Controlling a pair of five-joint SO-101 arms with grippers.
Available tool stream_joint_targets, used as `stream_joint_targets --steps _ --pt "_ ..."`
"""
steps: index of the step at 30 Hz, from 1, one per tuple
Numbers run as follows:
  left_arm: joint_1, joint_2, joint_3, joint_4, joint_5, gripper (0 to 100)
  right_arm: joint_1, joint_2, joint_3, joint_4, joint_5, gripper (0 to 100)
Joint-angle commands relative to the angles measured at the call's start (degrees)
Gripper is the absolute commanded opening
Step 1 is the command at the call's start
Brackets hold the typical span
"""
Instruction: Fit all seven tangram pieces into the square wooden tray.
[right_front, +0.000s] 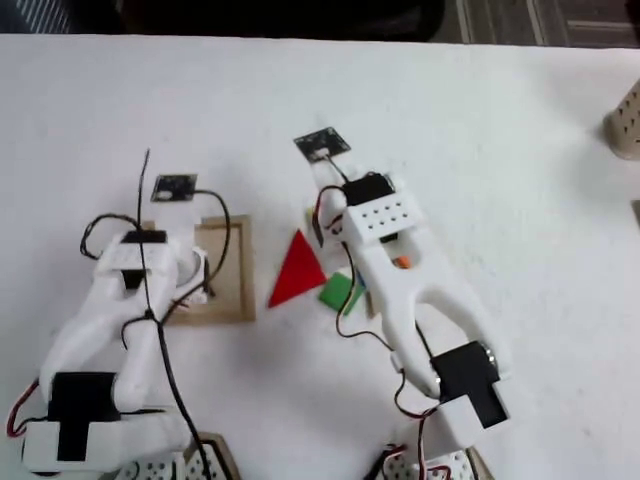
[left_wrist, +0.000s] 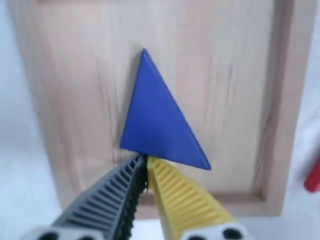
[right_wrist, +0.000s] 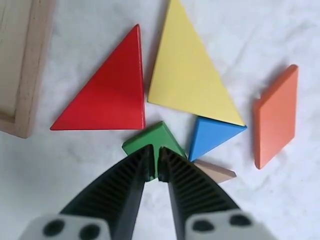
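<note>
Tangram pieces: one is over the wooden tray (left_wrist: 285, 100), and six wait on the table (right_wrist: 290, 30).
Nearest me, my left gripper (left_wrist: 146, 162) has its jaws pressed together, tips touching the edge of the blue triangle (left_wrist: 157, 120), which sits mid-floor, apart from the tray walls. I read this as seating that piece, so next I would nudge it toward a corner. My right gripper (right_wrist: 155, 152) has its jaws drawn together over the near corner of the green square (right_wrist: 157, 137), and I must spread them before I can grasp it. Just beside it lie a tan piece (right_wrist: 215, 172) and the small blue triangle (right_wrist: 212, 135). Beyond are the red triangle (right_wrist: 107, 92) and yellow triangle (right_wrist: 187, 75), with the orange parallelogram (right_wrist: 275, 117) off to one side.
</note>
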Motion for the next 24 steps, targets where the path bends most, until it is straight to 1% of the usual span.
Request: stream_joint_targets --steps 1,7,9,12,15,18,20,24 --pt "-0.7 0.4 -3.2 -5.5 1.8 2 0.4 -2.6 -0.4 -0.7 0.4 1.8" --pt "-3.9 0.4 -3.5 -12.4 2.3 2 0.4 -2.6 -0.4 -0.7 0.4 1.8" --pt "-3.9 0.2 -3.6 -14.2 5.1 2 0.4 -2.6 -0.4 -0.7 0.4 1.8" --pt "-3.9 -0.7 -4.0 -14.9 7.6 2 0.4 -2.6 -0.4 -0.7 0.5 1.8" --pt "-3.4 -4.0 -3.9 -13.9 7.5 2 0.4 -2.6 -0.4 -0.7 0.6 1.8" --pt "-0.1 -9.4 -1.3 -12.5 7.5 2 0.4 -2.6 -0.4 -0.7 0.7 1.8" --pt "4.2 -13.4 2.5 -12.6 7.3 2 0.4 -2.7 -0.4 -0.7 0.7 1.8" --pt "13.7 -20.2 10.0 -12.6 1.8 2 0.4 -2.7 -0.4 -0.7 0.7 1.8"
